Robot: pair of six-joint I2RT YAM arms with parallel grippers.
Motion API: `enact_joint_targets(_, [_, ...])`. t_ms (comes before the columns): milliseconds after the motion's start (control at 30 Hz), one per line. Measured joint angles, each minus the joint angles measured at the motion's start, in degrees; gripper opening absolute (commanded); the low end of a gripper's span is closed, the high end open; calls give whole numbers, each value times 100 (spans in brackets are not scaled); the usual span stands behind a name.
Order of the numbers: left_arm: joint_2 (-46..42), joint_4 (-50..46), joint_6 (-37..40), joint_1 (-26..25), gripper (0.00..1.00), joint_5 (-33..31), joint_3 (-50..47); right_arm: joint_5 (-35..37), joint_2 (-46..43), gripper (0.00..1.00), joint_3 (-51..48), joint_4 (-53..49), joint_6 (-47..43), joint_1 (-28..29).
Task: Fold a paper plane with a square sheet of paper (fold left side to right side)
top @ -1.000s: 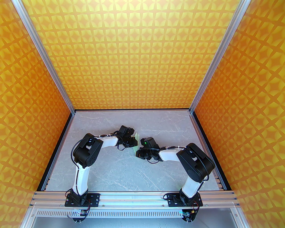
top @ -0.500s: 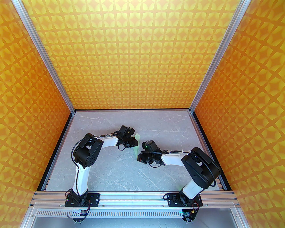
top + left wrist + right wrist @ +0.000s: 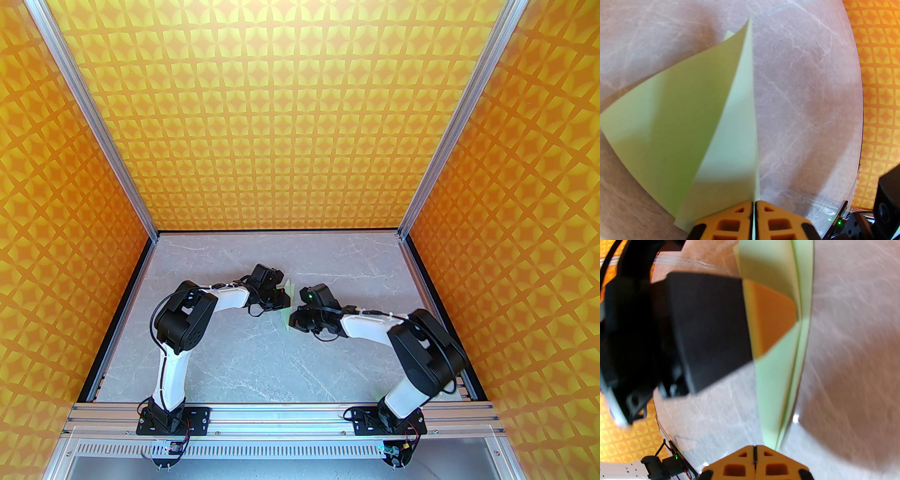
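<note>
The left gripper (image 3: 754, 206), with its orange fingers, is pinching its jaws on the thin pale mint-green sheet of paper (image 3: 677, 121). In the left wrist view the paper's straight edge is running right into the seam between the two fingers. The sheet is fanning out from that grip in two layers that are parting along a crease, with one flap bending away to the left in that view. It is being held on edge over the surface.

The right gripper (image 3: 754, 451) is sitting with its jaws pressed together and nothing showing between them. The narrow lower end of the sheet is passing just beside its right finger, and whether it is touching there cannot be told.

In the top view the sheet is showing as a slim upright strip between the two grippers, which are facing each other close together. They are working over the middle of the grey marble-patterned table (image 3: 234, 356), somewhat nearer its far edge than its near edge and well apart from its left and right edges. Orange patterned walls (image 3: 300, 117) are enclosing the table on three sides.
</note>
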Motion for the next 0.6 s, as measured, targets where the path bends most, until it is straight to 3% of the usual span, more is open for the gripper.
enact_joint_targets(267, [-203,-79,-20,17,21,-85,-42,-15,286,5,35,52,-4,-24])
enact_joint_targets(600, [-1388,-20,-192,149,25,-129,-337,-17,356,8,448,-57,-181,-160])
